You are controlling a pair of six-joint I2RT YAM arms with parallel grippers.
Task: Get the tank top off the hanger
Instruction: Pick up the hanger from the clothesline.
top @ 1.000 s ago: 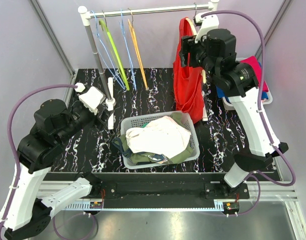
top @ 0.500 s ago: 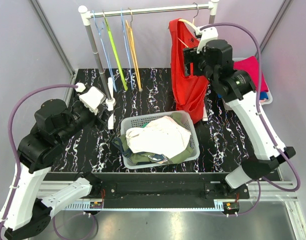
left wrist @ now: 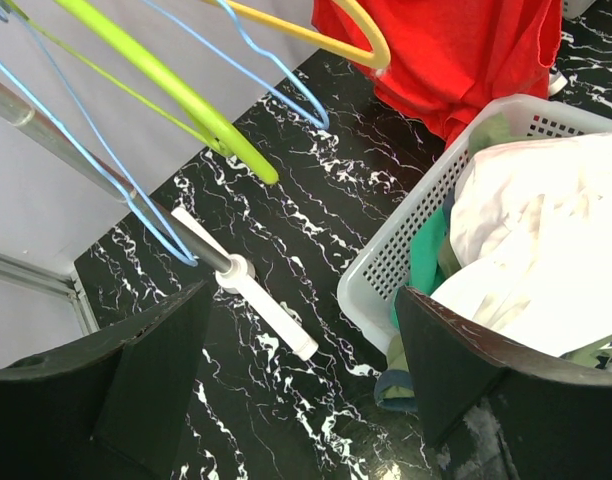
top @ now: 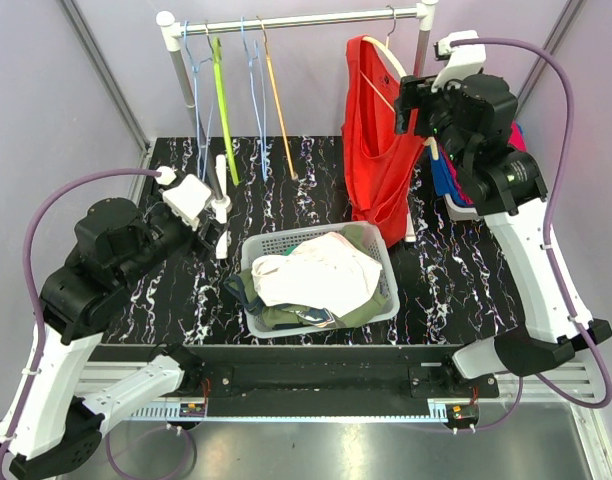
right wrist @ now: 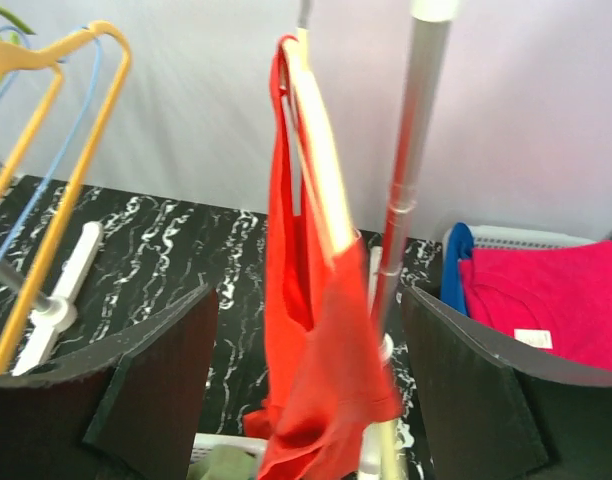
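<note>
On rail, tank top hangs limp off hanger: looks light, soft; pinch shoulder strap. Left fingers, right fingers open, empty.

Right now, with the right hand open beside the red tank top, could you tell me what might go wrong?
1. The right hand grips nothing; tugging the tank top sideways could lift the cream hanger off the rail.
2. The rack's post stands close beside the hanger, so the hand may strike it when closing in.
</note>
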